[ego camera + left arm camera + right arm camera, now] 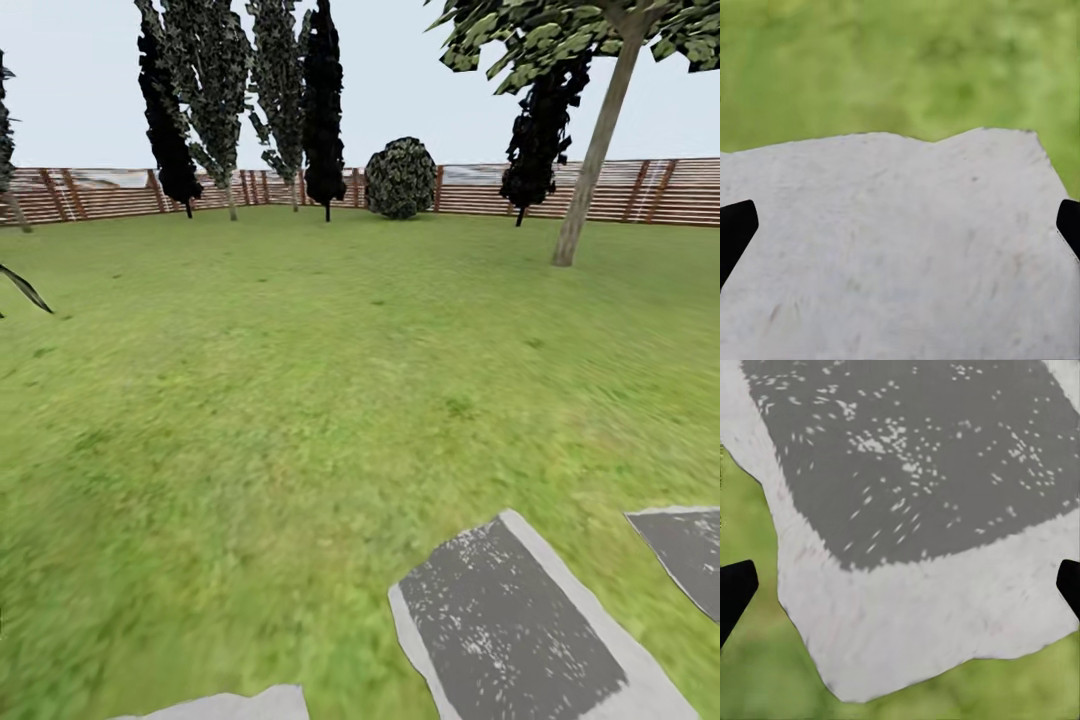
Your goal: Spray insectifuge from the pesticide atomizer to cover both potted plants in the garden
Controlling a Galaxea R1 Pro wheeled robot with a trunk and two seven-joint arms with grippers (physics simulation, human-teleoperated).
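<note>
With both grippers' fingers (736, 225) (736, 585) spread wide and empty over stepping stones (510, 620), no atomizer or potted plants are seen on the lawn (300, 400), so time may be lost searching wrongly.

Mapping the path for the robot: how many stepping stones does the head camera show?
3. One large stone lies at bottom centre-right, another at the right edge, and a pale sliver at the bottom edge. More may lie outside the frame.
</note>
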